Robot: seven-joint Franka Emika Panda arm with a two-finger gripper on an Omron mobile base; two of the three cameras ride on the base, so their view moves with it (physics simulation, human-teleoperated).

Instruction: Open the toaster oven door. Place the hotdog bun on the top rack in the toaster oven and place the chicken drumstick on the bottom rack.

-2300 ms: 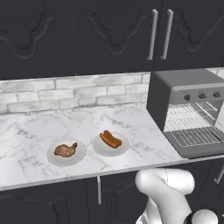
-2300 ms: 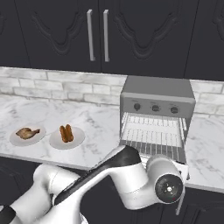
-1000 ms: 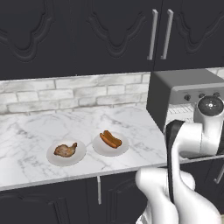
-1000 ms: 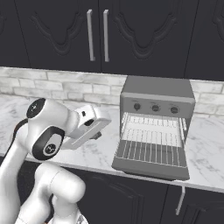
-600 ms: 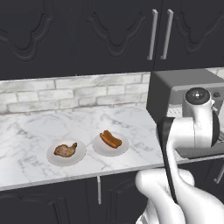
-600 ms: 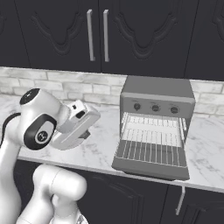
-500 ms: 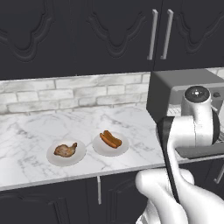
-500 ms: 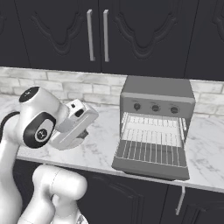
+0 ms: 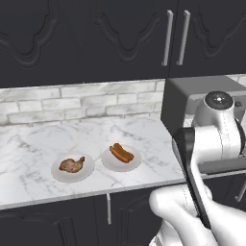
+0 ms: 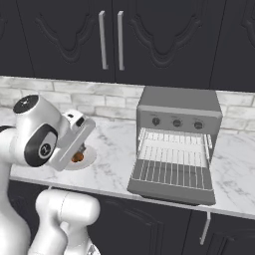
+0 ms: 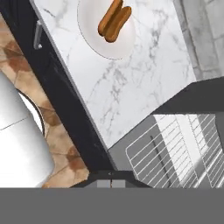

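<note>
Door: we see the toaster oven door [image 10: 172, 185] already swung down flat in front of the toaster oven [image 10: 178, 130], so we judge the first step done.
Racks: the top rack [image 10: 174, 148] and the bottom rack [image 10: 172, 172] both look bare.
Bun: the hotdog bun [image 9: 121, 153] lies on its white plate [image 9: 108, 161] on the counter [image 9: 33, 144], at about 9 o'clock from the oven; we count it as not yet moved.
Drumstick: the chicken drumstick [image 9: 71, 165] sits on its own plate [image 9: 60, 175], just beside the bun's plate, at 9 o'clock of it; also untouched.
Left to do: both foods need lifting and placing, bun high, drumstick low.
Arm: we see it raised over the counter edge between the plates and the oven, the hand tipped downward toward the plates.
Fingers: pressed fully together, holding nothing; in the hand view the bun lies at 12 o'clock, well apart from them.
</note>
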